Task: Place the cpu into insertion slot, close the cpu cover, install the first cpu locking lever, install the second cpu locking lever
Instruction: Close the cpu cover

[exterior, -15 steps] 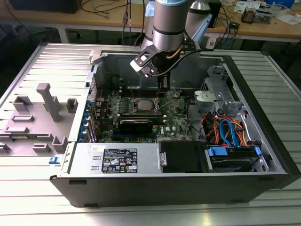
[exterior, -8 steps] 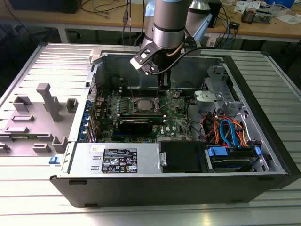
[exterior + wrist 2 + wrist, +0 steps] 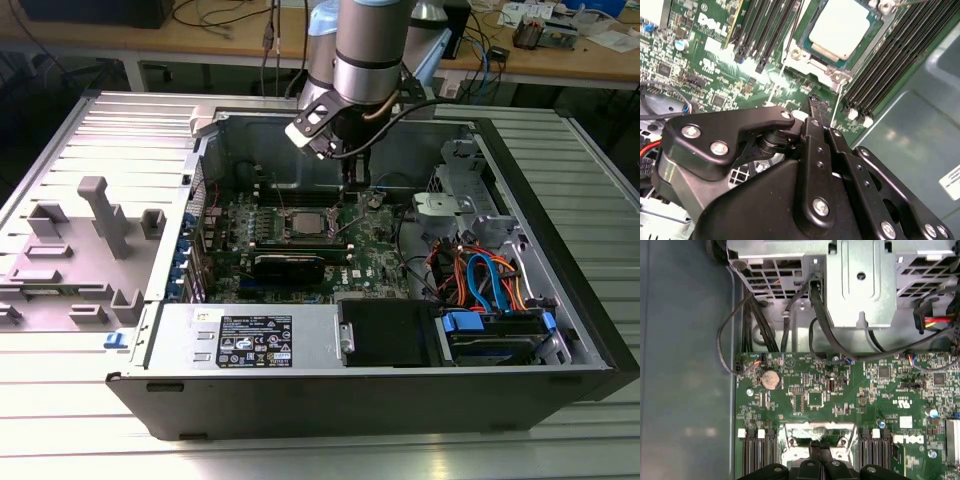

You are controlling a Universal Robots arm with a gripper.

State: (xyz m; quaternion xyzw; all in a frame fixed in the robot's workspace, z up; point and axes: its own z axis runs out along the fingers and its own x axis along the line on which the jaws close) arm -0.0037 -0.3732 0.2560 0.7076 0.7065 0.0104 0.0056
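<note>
Open dark computer case lies on its side on the ribbed silvery metal desk, with the green circuit board facing up. The arm enters from the upper middle of the exterior view. The black gripper hangs over the board a little above centre frame, just to the exterior view's right of the socket.

Small square cpu with a silvery-grey metal top is seated in the insertion slot. In the exterior view the socket sits at centre frame. Thin silvery square cpu cover looks to lie flat as a frame round the chip, and the chip top shows through the cut-out.

Gripper in both wrist views: fingers drawn together, narrow, nothing seen between them. The tips are poised at the edge of the socket frame. Cannot tell whether they touch it.

Long narrow black memory slots run along both sides of the socket. Round silver coin battery sits on the board, well apart from the gripper. Grey plastic fixtures stand on the flat panel at the exterior view's left. Blue and orange cables are bundled inside the case at the exterior view's right.
</note>
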